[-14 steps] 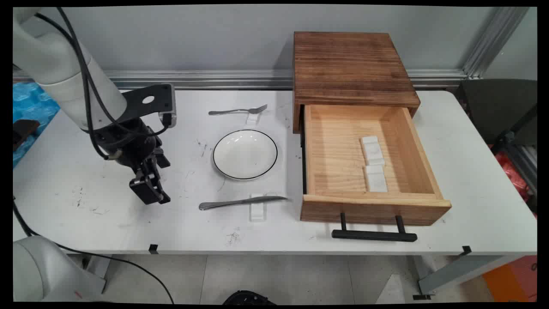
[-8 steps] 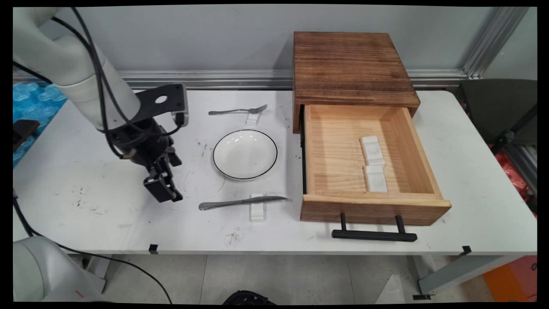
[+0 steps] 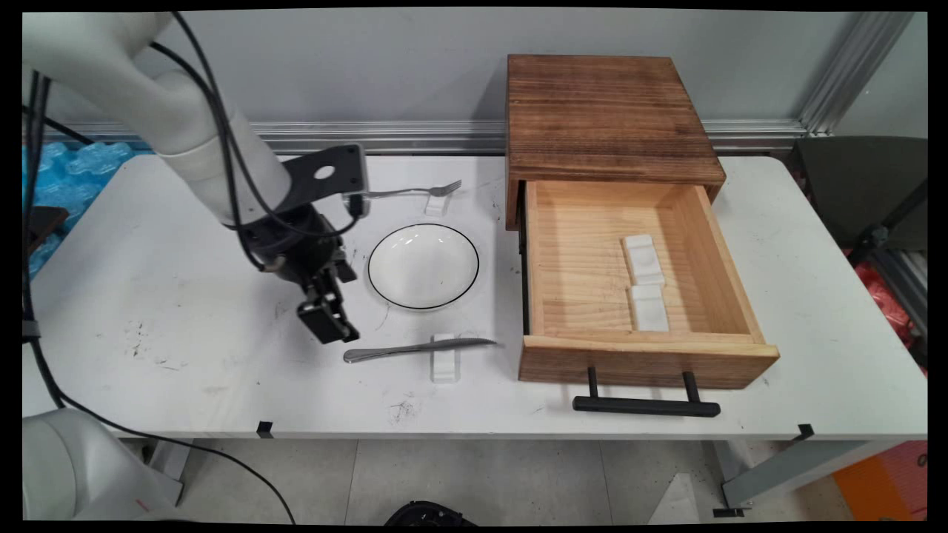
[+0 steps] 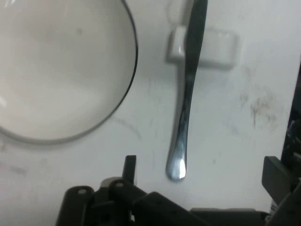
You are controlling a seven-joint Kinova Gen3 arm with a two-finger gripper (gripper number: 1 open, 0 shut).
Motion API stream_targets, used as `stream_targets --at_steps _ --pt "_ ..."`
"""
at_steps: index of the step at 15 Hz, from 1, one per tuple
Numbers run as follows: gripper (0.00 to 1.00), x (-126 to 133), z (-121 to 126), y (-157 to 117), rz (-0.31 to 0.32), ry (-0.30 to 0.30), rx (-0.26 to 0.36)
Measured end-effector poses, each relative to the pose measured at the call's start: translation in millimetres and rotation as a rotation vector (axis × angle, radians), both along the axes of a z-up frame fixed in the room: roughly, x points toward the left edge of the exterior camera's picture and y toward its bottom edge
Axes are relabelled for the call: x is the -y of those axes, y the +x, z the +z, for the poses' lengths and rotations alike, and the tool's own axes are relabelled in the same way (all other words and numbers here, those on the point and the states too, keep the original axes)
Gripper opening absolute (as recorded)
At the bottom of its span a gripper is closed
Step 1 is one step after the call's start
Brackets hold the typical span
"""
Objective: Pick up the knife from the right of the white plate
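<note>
Fingers point(image 4: 200, 172) spread apart above knife point(image 3: 415, 348) handle; knife lies left-right, blade toward drawer point(image 3: 644, 355)

Even, bright overhead light in the main view; the table point(image 3: 148, 296) looks flat white. The drawer point(image 3: 637, 281) throws a soft shadow left. The hand view is dimmer and softly blurred, with glare on the knife point(image 4: 181, 136) handle's tip.

Silver knife point(image 3: 415, 348) point(image 4: 185, 108) flat across white rest point(image 3: 444, 358) point(image 4: 203, 47), beside plate point(image 3: 423, 266) point(image 4: 56, 70).
</note>
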State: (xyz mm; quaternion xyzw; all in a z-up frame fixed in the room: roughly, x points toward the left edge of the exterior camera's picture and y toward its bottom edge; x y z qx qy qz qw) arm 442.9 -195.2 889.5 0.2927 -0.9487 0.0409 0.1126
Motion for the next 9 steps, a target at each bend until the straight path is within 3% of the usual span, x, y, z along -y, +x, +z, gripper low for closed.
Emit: stream_targets --at_steps 9 --pt "1.00 11 -34 -38 -0.121 -0.061 -0.028"
